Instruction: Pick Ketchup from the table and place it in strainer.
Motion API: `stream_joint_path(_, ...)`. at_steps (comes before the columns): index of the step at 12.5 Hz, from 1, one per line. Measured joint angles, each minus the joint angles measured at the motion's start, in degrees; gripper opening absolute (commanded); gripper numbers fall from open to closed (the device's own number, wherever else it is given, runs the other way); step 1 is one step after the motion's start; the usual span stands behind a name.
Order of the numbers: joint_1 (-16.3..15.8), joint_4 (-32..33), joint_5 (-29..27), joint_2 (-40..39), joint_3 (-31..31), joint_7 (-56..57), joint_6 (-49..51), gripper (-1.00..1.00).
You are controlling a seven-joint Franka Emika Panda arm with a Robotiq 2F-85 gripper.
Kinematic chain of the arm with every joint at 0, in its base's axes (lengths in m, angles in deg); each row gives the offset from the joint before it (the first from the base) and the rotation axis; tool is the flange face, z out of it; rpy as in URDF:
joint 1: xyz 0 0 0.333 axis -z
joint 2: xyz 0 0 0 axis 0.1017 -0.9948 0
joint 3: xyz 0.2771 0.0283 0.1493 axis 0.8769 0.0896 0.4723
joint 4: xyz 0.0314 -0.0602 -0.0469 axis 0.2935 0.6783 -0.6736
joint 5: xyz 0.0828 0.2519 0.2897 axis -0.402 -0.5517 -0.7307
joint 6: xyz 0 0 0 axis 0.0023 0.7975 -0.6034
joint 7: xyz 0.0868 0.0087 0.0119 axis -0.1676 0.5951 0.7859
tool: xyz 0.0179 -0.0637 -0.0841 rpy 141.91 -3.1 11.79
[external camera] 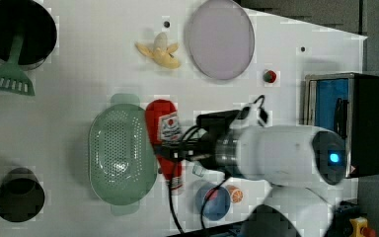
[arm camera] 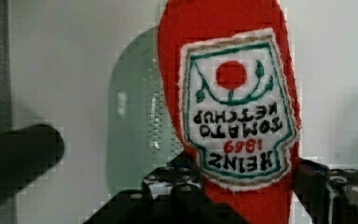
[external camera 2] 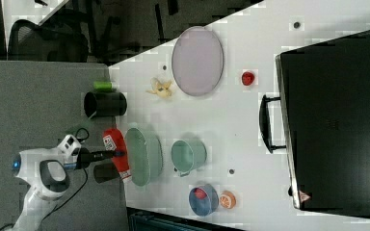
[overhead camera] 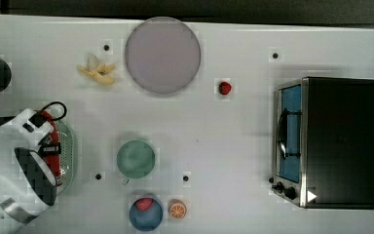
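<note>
The end effector (external camera: 170, 150) pinches the ketchup (external camera: 164, 129) beside the strainer (external camera: 121, 155); released here, it could catch the rim and tumble onto the tabletop (external camera: 79, 98).

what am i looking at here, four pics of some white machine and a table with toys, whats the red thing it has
The white machine is a robot arm with a two-fingered gripper. Three pictures come from fixed cameras looking at the white table; the fourth comes from a camera on the arm's wrist. The gripper holds a soft red Heinz ketchup bottle next to a pale green strainer. Also on the table: a grey plate, a peeled banana, a green mug, a strawberry and a toaster oven.
</note>
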Motion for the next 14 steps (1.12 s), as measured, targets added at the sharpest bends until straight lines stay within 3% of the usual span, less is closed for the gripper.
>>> stream_joint_path(6, -1.81, 0.00, -0.01, -10.94, -0.17, -7.76, -10.83, 0.24)
stream_joint_path(9, -3.23, 0.56, 0.54, -13.60, -1.40, -8.79, -12.81, 0.87)
stream_joint_path(10, -3.41, 0.78, 0.60, -13.68, -1.73, -9.08, -12.81, 1.00)
stream_joint_path(14, -3.47, 0.56, 1.64, -12.34, -2.15, -10.81, -13.65, 1.00)
